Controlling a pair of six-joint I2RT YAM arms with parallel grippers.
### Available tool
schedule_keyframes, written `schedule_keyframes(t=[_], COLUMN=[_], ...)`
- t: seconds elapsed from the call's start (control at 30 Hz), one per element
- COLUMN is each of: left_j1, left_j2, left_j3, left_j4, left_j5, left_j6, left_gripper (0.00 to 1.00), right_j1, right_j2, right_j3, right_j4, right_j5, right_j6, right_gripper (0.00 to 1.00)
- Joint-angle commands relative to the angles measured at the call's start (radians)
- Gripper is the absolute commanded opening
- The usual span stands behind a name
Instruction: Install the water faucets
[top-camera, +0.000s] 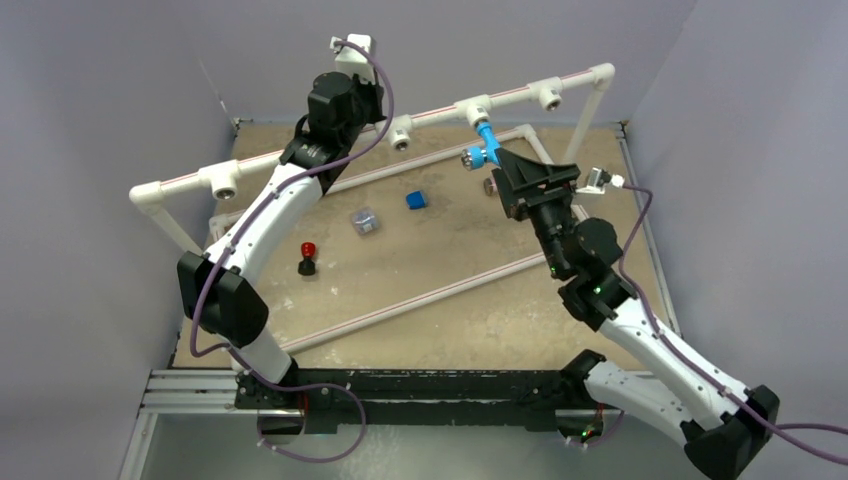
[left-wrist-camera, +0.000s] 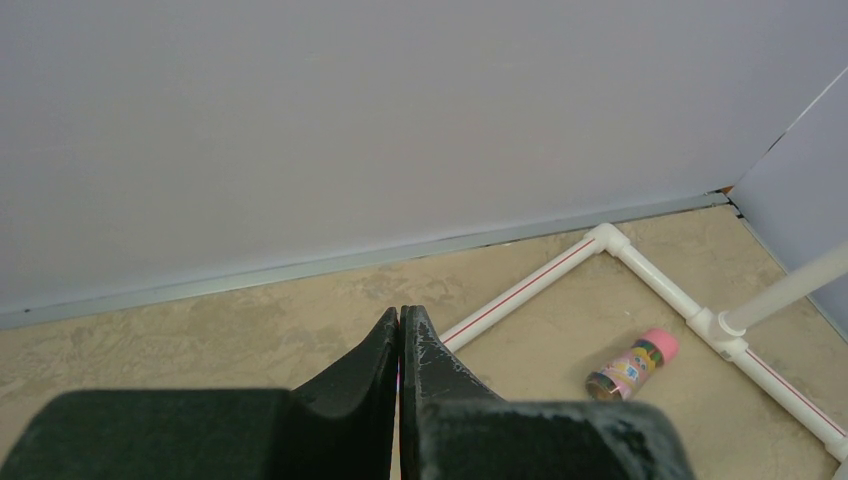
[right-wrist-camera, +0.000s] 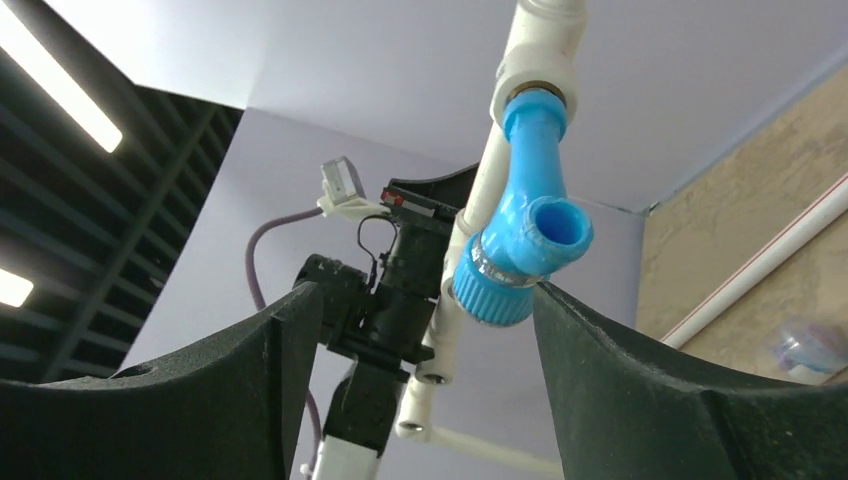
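A light-blue faucet (top-camera: 485, 143) hangs screwed into a tee (top-camera: 474, 108) of the raised white pipe (top-camera: 330, 148). In the right wrist view the faucet (right-wrist-camera: 528, 240) shows from below, with its ribbed knob at the bottom. My right gripper (top-camera: 535, 168) is open just below it. In the right wrist view my right gripper (right-wrist-camera: 428, 292) has the knob beside its right finger (right-wrist-camera: 640, 380), and the left finger stands well apart. My left gripper (top-camera: 368, 108) is by the raised pipe further left. In the left wrist view my left gripper (left-wrist-camera: 400, 314) is shut with nothing seen between the fingers.
On the floor lie a dark-blue cube (top-camera: 416, 200), a small clear container (top-camera: 365, 221) and a red-capped black piece (top-camera: 308, 257). A brown cylinder with a pink cap (left-wrist-camera: 632, 367) lies near the floor pipe frame (left-wrist-camera: 540, 280). Other tees (top-camera: 401, 133) on the raised pipe have open sockets.
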Motion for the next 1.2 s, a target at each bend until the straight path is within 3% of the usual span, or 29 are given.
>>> schedule_keyframes(t=[0.0,0.13,0.27,0.43,0.53,0.63,0.93,1.17], left_j1=[-0.013,-0.013,-0.013,-0.013,-0.013,-0.013,-0.013,-0.011], left_j2=[0.034,0.034,0.035,0.038,0.038,0.04,0.038,0.047], left_j3=[-0.043,-0.046,-0.045,-0.042,-0.042,-0.041,-0.04,-0.034], left_j4=[-0.121,-0.117,-0.117,-0.118,-0.118,-0.118,-0.119,-0.123], left_j5=[0.007,0.008,0.009,0.014,0.013,0.015,0.027,0.027], left_j6=[0.009,0.01,0.011,0.01,0.01,0.01,0.013,0.016], left_gripper=[0.0,0.0,0.0,0.0,0.0,0.0,0.0,0.0], right_j1=[0.007,0.007,0.007,0.007,0.007,0.008,0.008,0.015], right_j2=[-0.102,-0.161,-0.236,-0.269,-0.264,-0.246,-0.191,-0.127], right_j3=[-0.042,-0.031,-0.015,0.044,0.07,0.095,0.092,0.124], right_j4=[0.032,-0.094,-0.152,-0.182,-0.185,-0.234,-0.222,-0.267], right_j5=[0.004,0.053,0.085,0.065,-0.015,-0.128,-0.235,-0.306], right_j6=[-0.23,-0.422,-0.714,-1.212,-1.596,-1.835,-2.378,-2.59], right_gripper=[0.79,0.82,0.82,0.82,0.82,0.82,0.83,0.82])
